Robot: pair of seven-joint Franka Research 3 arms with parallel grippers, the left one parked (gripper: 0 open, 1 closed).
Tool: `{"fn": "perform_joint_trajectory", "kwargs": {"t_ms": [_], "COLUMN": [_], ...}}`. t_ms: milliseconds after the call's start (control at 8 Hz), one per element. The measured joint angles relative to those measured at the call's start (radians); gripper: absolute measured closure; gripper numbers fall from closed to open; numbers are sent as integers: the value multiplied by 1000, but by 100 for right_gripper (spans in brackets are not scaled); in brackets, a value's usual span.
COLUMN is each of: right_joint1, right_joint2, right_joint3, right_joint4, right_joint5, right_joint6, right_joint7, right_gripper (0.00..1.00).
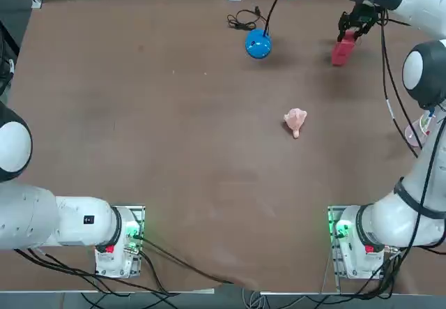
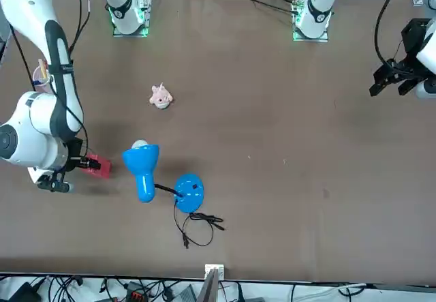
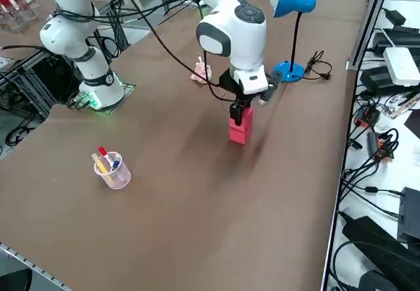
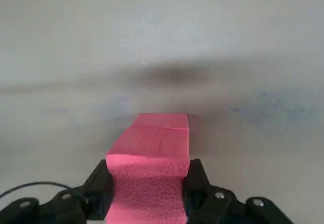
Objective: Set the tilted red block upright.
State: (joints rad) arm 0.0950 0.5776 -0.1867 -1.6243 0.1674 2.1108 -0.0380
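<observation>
Red block (image 3: 240,128) showing plain matte red-pink, gripped between the black fingers (image 4: 198,182) of the right gripper (image 4: 149,183). Desk lamp (image 2: 142,169) showing bright blue; lumpy toy (image 1: 295,121) showing pale pink. Table (image 1: 174,148) showing plain brown.

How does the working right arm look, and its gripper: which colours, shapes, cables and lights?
The right arm is built of glossy white rounded segments with grey and black joint bands. Black cables run loosely along its outside. Its base sits on a metal plate and glows green, with a small red part below. The right gripper is black, with two blocky fingers and small silver screws on its body.
</observation>
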Motion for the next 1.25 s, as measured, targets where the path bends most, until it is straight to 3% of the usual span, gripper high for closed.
{"fn": "perform_joint_trajectory", "kwargs": {"t_ms": [875,1000,1250], "right_joint1": [0,0,1], "right_joint2": [5,5,7], "right_joint3": [0,0,0], "right_joint4": [0,0,-3], "right_joint5": [0,0,-1], "right_joint6": [4,4,4], "right_joint7": [-12,-19,-26], "right_gripper": [31,26,0]}}
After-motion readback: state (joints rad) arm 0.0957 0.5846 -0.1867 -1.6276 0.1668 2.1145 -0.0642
